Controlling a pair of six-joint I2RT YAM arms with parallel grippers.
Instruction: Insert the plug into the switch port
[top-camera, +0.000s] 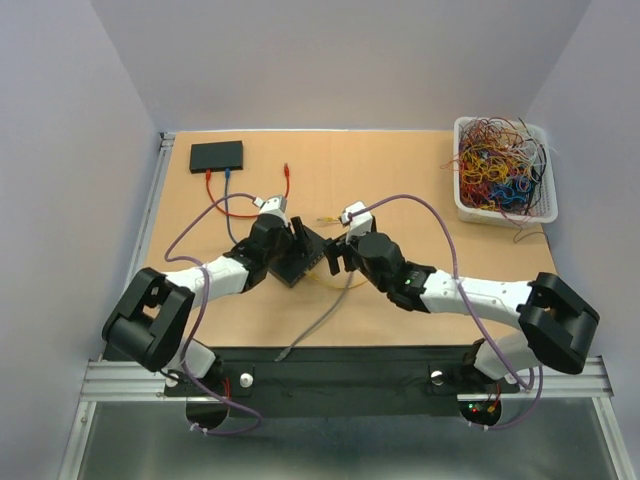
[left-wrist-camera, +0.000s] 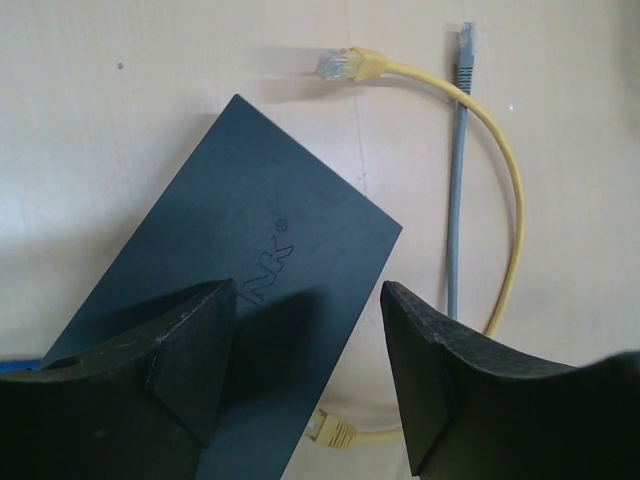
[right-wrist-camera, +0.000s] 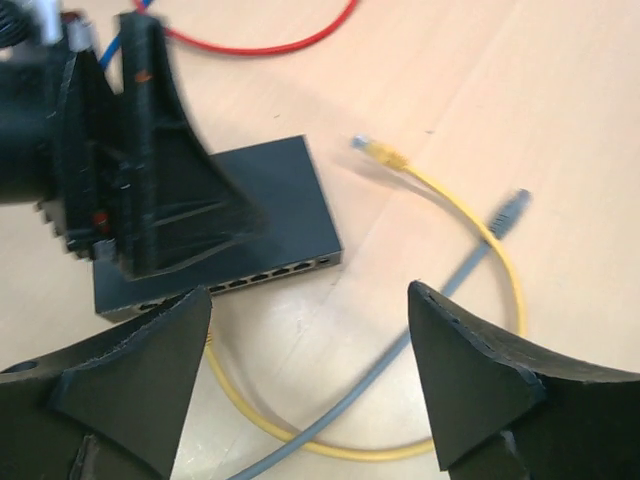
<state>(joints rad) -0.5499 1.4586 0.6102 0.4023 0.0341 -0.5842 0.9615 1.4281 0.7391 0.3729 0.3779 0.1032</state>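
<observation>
Could skid the switch (left-wrist-camera: 250, 260), lying unpinned at the middle of the desk (top-camera: 400, 170), if pressed by the yellow plug (left-wrist-camera: 335, 65) just beyond it toward the far edge. Could also grab the grey cable (left-wrist-camera: 457, 180) alongside by mistake. Left pincer (left-wrist-camera: 310, 360): spread wide over the switch, gripping nothing. Right pincer (right-wrist-camera: 310, 370): likewise agape, empty.

Only one marking reads: raised letters ending "NK" and a small ® sign, on the switch (left-wrist-camera: 255, 225) top (the rest is hidden).
</observation>
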